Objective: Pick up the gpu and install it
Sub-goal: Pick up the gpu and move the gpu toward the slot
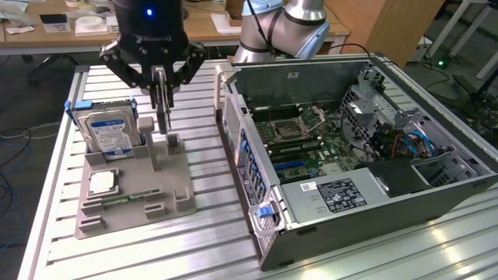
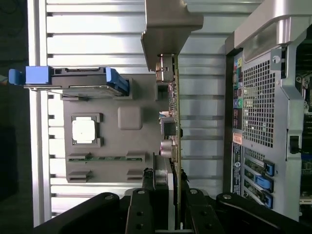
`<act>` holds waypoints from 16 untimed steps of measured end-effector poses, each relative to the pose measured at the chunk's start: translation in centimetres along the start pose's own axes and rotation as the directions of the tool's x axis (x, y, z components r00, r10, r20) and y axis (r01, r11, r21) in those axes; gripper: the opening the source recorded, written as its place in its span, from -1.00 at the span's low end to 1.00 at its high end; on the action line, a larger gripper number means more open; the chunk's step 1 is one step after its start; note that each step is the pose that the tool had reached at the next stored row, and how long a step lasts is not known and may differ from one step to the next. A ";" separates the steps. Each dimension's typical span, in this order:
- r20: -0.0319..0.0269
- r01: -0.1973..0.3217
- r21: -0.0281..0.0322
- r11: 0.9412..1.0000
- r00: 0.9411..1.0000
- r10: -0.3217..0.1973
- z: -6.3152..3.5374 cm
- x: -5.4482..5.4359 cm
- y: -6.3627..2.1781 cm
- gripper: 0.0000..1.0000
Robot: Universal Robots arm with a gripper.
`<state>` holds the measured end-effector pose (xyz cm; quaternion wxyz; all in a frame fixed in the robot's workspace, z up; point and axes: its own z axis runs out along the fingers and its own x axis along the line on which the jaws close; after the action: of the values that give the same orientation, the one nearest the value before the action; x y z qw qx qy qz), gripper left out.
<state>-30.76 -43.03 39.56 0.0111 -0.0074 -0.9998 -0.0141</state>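
The claw (image 1: 160, 93) hangs over the grey tray (image 1: 155, 189) on the bench (image 1: 202, 245), its two fingers closed on the upper edge of the graphics card (image 1: 164, 116). The card stands on edge, upright, with its metal end bracket farthest from the claw in the wrist view. Whether its lower edge sits in the tray's slot or has just cleared it is hard to tell from the exterior view. The main risk is the grip itself. The fingers pinch a thin board near one end, so the long free part could swing or slide if the arm moves sharply. If the card is not pulled straight out, its bracket could catch in the slot and tip it or drag the tray. The hard drive (image 1: 109, 131) stands just beside it and leaves little room on that side. The open computer case (image 1: 358, 233) lies to the exterior view's right. A tilted card could strike its raised wall or meet the motherboard (image 1: 311, 140) askew and jam.
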 end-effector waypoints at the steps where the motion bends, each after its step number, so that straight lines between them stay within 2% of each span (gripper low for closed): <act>1: 0.000 0.000 0.000 1.000 1.000 0.000 -0.45 0.0 0.01 -0.44; 5: 0.000 0.000 0.000 1.000 1.000 0.000 -2.08 0.0 0.06 -0.44; 12: 0.003 0.000 0.000 1.000 1.000 0.000 -2.21 0.0 0.06 -0.44; 16: 0.003 0.000 0.000 1.000 1.000 0.000 -2.19 -0.7 0.07 -0.44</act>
<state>-30.00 -43.03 41.73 0.0096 -0.0072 -0.9998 -0.0141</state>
